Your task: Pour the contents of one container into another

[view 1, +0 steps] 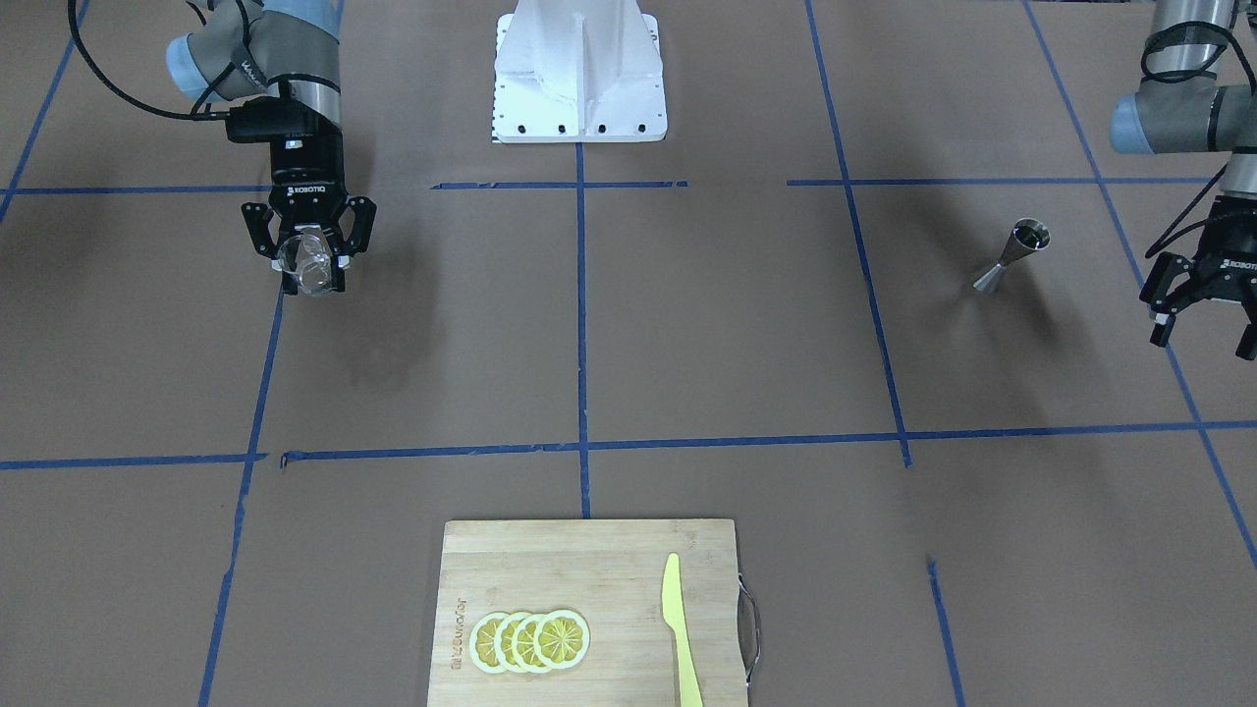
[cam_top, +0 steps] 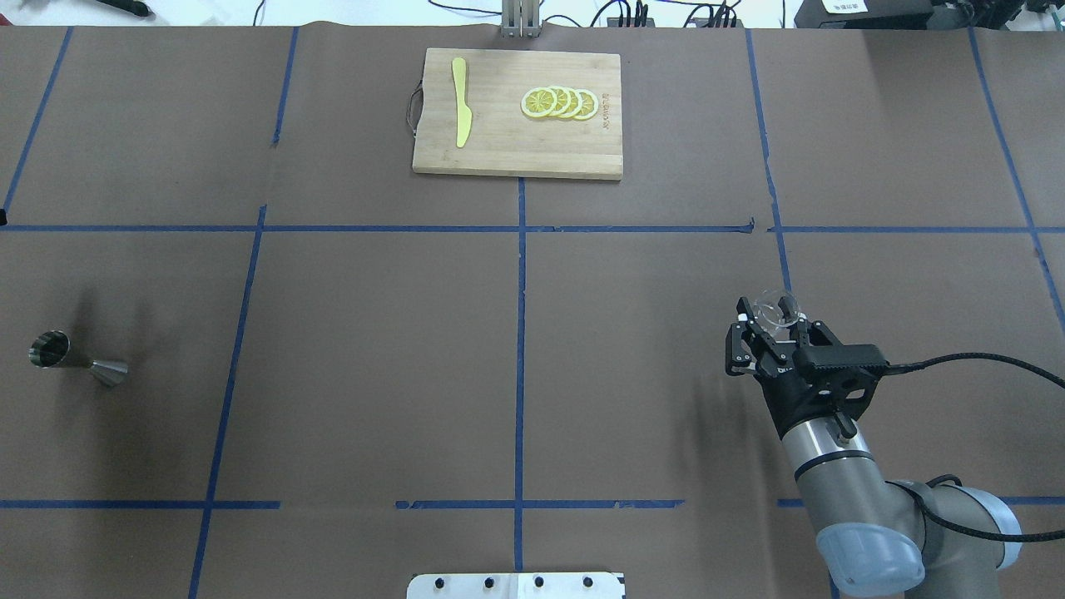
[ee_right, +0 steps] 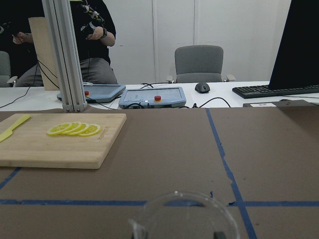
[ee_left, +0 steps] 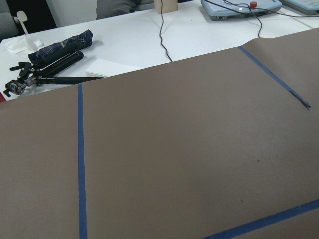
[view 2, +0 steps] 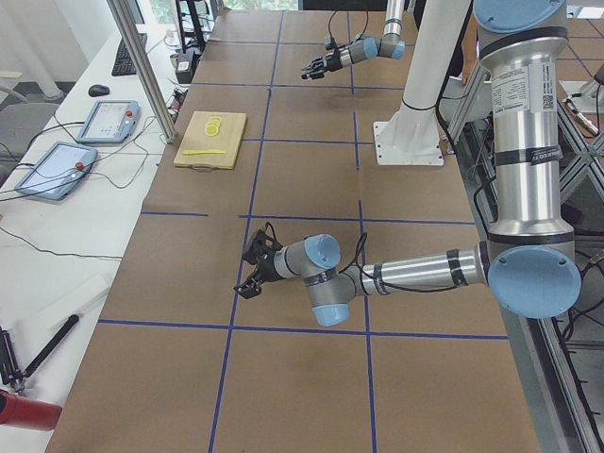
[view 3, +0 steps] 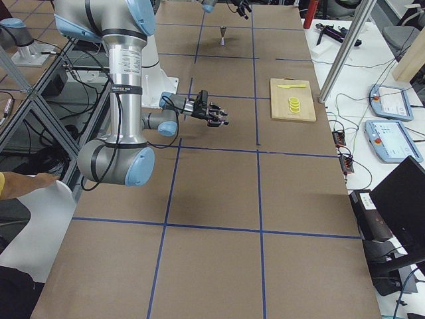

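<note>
Markings: "ROBOTIQ" is printed in white on the black body of the right end effector (view 1: 309,263), and also on the left end effector (view 1: 1205,336). A burnt-in wordmark on the cutting board (view 1: 609,560) is too small to read.

Surface: the table (view 1: 687,344) is covered in matt brown paper, divided into a grid by blue tape. A white metal mounting base (view 1: 579,79) is bolted at the robot's edge. Beyond the table's far edge are white desks with control tablets (ee_right: 152,95), a keyboard, a mouse and a grey chair.

Task items: the right end effector pinches the clear glass tumbler (view 1: 306,260) between its fingers, clear of the table. The silver metal jigger (view 1: 1011,255), hourglass-shaped, stands on the paper near the left end effector and well apart from the tumbler. The left end effector is spread and holds nothing.

Other items: the pale bamboo board has a metal handle and carries four overlapping lemon slices (view 1: 530,640) and a yellow plastic knife (view 1: 680,628), lying apart.
</note>
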Robot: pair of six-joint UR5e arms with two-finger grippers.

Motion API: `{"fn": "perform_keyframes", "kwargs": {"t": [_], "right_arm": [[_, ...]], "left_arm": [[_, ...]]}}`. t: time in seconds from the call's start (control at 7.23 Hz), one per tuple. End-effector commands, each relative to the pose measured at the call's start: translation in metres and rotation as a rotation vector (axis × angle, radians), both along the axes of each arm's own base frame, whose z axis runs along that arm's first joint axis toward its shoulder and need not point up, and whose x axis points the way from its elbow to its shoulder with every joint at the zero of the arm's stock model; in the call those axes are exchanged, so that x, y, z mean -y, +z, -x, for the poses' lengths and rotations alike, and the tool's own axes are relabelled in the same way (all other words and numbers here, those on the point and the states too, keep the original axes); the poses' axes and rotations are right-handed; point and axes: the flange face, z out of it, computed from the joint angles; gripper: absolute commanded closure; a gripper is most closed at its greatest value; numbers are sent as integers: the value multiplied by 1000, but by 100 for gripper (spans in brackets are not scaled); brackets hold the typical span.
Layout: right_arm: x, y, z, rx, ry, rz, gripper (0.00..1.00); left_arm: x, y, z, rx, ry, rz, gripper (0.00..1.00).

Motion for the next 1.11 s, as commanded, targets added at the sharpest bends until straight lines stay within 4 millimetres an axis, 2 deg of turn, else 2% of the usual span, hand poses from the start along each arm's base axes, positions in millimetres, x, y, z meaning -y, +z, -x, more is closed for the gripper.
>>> {"fn": "perform_keyframes", "kwargs": {"t": [0.0, 0.14, 0.41, 0.55, 0.97], "right_arm": [[-15, 35, 14, -21, -2, 10, 100], [-23, 62, 19, -30, 0, 24, 100], [-24, 74, 15, -46, 2, 26, 100], [-25, 89, -2, -10, 2, 26, 100], [-25, 130, -6, -42, 11, 19, 100]], "left_arm": [[3, -3, 0, -6, 5, 0, 0], [4, -3, 1, -6, 4, -1, 0], [6, -5, -1, -10, 2, -2, 0], [7, -6, -1, -12, 1, -2, 0], [8, -8, -2, -17, 0, -4, 0]]}}
